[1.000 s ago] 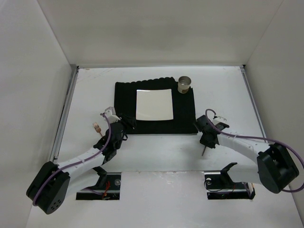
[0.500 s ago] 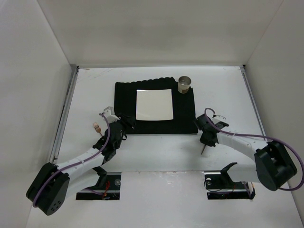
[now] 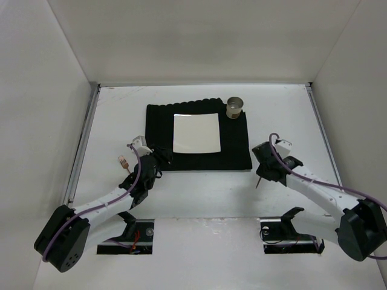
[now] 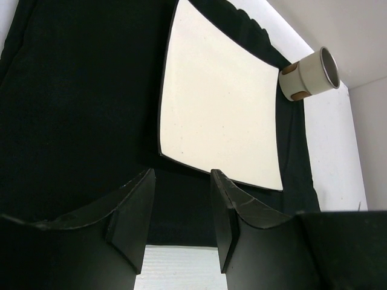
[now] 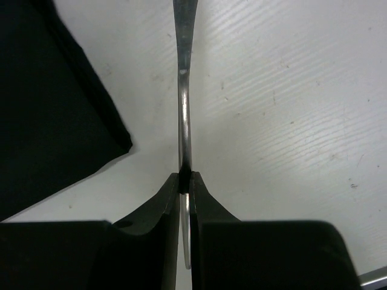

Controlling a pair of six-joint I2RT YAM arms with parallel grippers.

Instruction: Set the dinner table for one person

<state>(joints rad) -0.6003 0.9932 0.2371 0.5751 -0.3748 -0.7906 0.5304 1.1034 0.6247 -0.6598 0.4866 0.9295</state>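
The dinner table (image 3: 199, 193) is a wide matte white top. On it lies a black ribbed mat (image 3: 160, 127) with a white square plate (image 3: 196, 133) and a small cup (image 3: 235, 108) at its far right corner. My right gripper (image 3: 262, 176) is just off the mat's near right corner, shut on a thin metal utensil (image 3: 258, 183). In the right wrist view the utensil's (image 5: 184, 90) stem runs straight ahead from the closed gripper (image 5: 185, 176) above the table (image 5: 290, 109). My left gripper (image 4: 181, 175) is open and empty over the mat's (image 4: 72, 109) near left corner, facing the plate (image 4: 217, 115).
A small pale fork-like piece (image 3: 123, 161) lies on the table left of my left arm. White walls close in the table on the left, back and right. Two black mounts (image 3: 284, 232) sit at the near edge. The cup (image 4: 305, 75) shows at the mat's far corner.
My right gripper has closed on the thin utensil, and its arm has swung outward to the right, drawing the utensil slightly up the view. The left arm has stayed put.
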